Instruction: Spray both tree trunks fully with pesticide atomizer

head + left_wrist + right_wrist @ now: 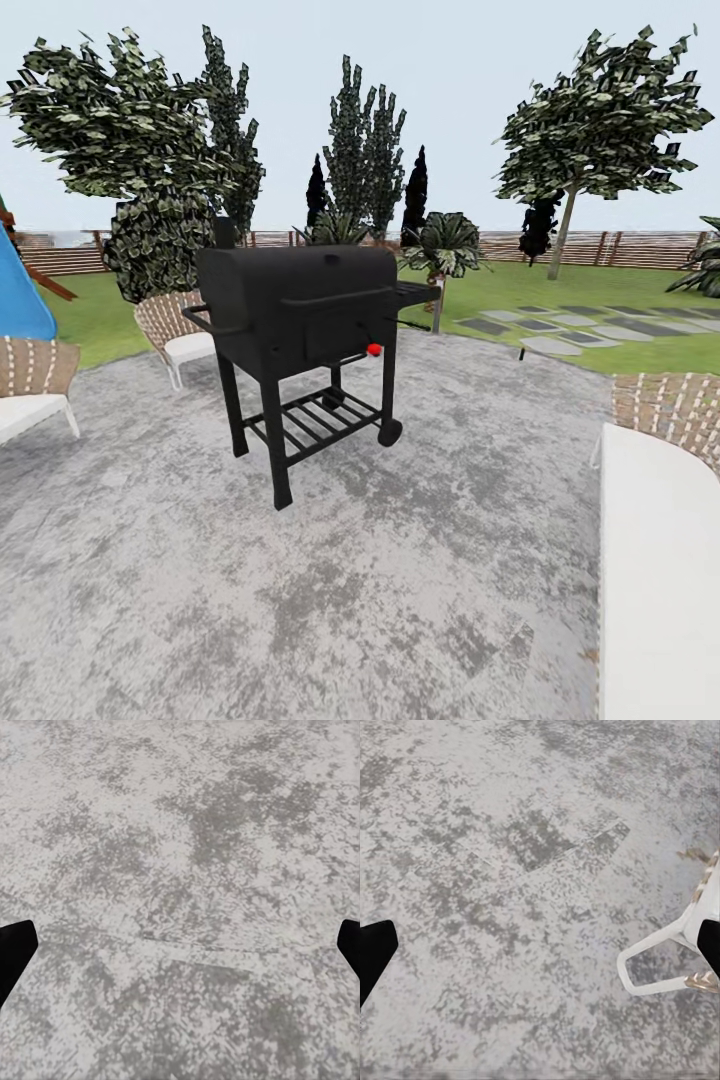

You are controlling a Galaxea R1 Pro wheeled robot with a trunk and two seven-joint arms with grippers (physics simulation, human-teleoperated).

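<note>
A black grill (305, 330) with a red knob (374, 349) stood on the mottled grey patio (330, 590), wicker chairs (178, 335) around it. Beyond lay the lawn (560, 290), stepping stones (580, 330) and a slatted fence (620, 248). Two trees with pale trunks rose there: one right (566, 232), near the fence, and one left (120, 130) behind a chair, its trunk hidden by foliage. The atomizer could not be made out anywhere.

Both wrist cameras looked down at the patio. The left fingers (15, 949) and the right fingers (375, 949) were spread wide, holding nothing; a white chair leg (660, 952) lay near the right pair.
</note>
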